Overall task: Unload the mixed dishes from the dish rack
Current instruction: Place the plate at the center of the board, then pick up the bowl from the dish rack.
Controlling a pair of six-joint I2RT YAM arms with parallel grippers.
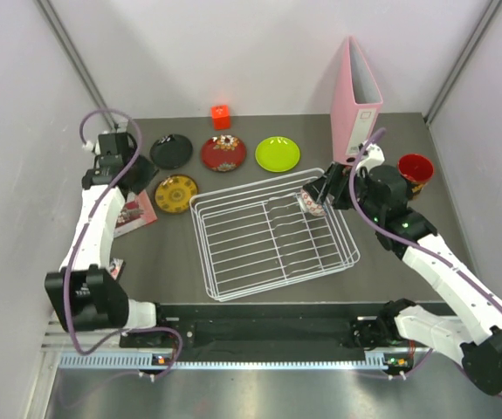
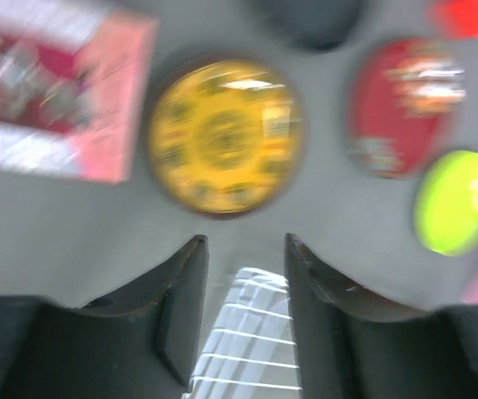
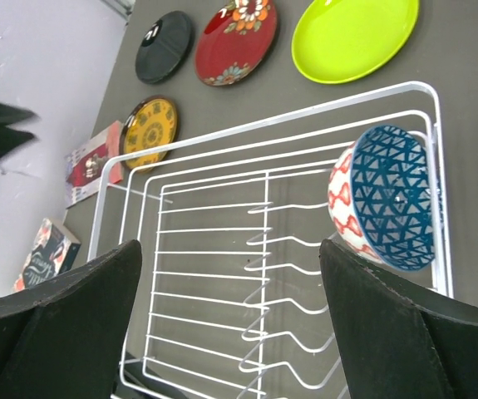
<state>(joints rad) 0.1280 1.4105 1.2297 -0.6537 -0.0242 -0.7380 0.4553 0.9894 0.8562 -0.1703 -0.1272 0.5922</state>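
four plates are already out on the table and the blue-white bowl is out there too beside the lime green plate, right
Not quite. The plates are out on the table, but the blue-white bowl is not. It lies tipped on its side inside the dish rack, at the corner nearest the lime green plate. The right wrist view shows this.

Nothing is legible: the label (image 1: 367,114) on the pink binder (image 1: 354,87) and the print on the packet (image 1: 134,212) are too small.
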